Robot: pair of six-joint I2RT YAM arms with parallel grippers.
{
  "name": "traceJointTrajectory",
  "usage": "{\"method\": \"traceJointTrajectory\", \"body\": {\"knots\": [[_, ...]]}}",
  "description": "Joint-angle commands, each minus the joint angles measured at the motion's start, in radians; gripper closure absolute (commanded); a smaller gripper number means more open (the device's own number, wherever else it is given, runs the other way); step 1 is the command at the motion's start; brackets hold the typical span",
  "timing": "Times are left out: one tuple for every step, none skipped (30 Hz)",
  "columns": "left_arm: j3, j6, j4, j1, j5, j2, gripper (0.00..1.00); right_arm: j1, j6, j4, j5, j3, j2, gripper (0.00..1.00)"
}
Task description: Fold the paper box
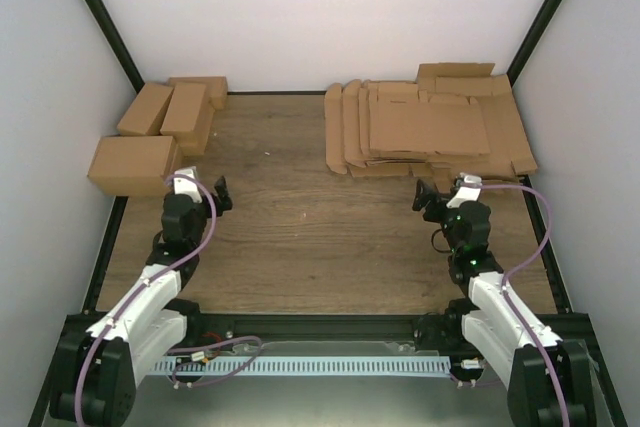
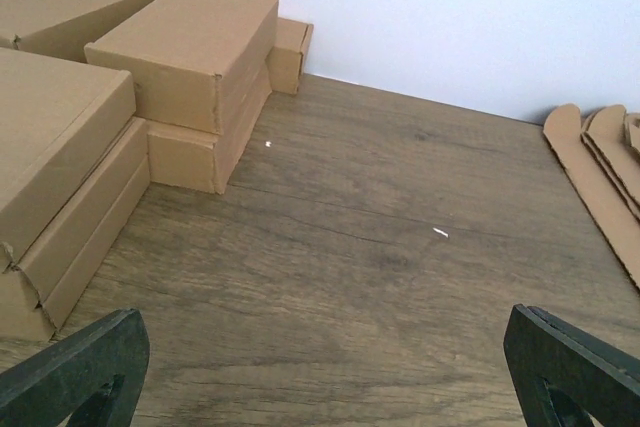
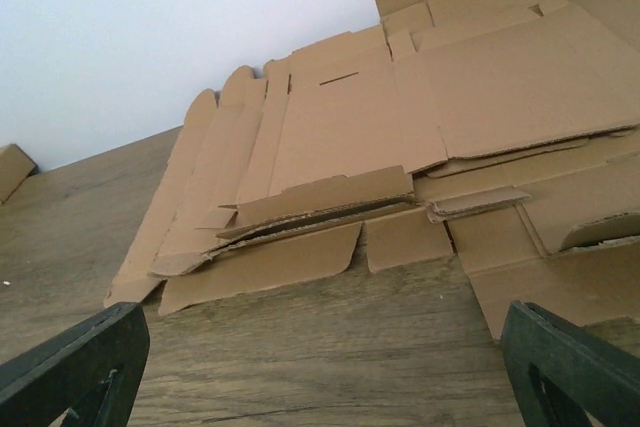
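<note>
Flat brown die-cut cardboard sheets lie in a stack (image 1: 425,127) at the back right of the table. The stack fills the upper part of the right wrist view (image 3: 400,117), its front flaps slightly lifted. I cannot tell which sheet is the paper box. My right gripper (image 1: 427,197) is open and empty just in front of the stack's near edge, its jaws wide apart in its wrist view (image 3: 325,357). My left gripper (image 1: 222,197) is open and empty over bare wood (image 2: 330,357) at the left.
Several folded brown cartons (image 1: 165,107) are piled at the back left, and one larger carton (image 1: 133,162) sits nearest my left gripper. They also show in the left wrist view (image 2: 190,47). The wooden table (image 1: 310,227) is fenced by a black frame and white walls.
</note>
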Motion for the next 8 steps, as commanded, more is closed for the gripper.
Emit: {"method": "traceJointTrajectory", "body": {"knots": [[0.008, -0.016, 0.016, 0.002, -0.041, -0.003, 0.0, -0.005, -0.011, 0.055, -0.013, 0.011, -0.003, 0.0], [0.012, -0.021, 0.013, 0.002, -0.052, 0.003, 0.0, -0.005, -0.01, 0.054, -0.013, 0.011, -0.003, 0.0], [0.016, -0.024, 0.01, 0.002, -0.058, 0.008, 0.0, -0.005, -0.012, 0.056, -0.018, 0.01, -0.003, 0.0], [0.019, -0.025, 0.008, 0.002, -0.059, 0.014, 0.0, -0.005, -0.015, 0.059, -0.025, 0.009, -0.003, 0.0], [0.023, -0.025, 0.007, 0.002, -0.06, 0.02, 0.0, -0.005, -0.016, 0.061, -0.028, 0.009, -0.003, 0.0], [0.026, -0.025, 0.006, 0.002, -0.06, 0.024, 0.0, -0.005, -0.016, 0.06, -0.027, 0.009, -0.003, 0.0], [0.028, -0.025, 0.005, 0.002, -0.06, 0.029, 0.0, -0.005, -0.015, 0.058, -0.024, 0.01, -0.002, 0.0], [0.029, -0.025, 0.004, 0.002, -0.06, 0.032, 0.0, -0.005, -0.016, 0.054, -0.023, 0.012, -0.002, 0.0]]}}
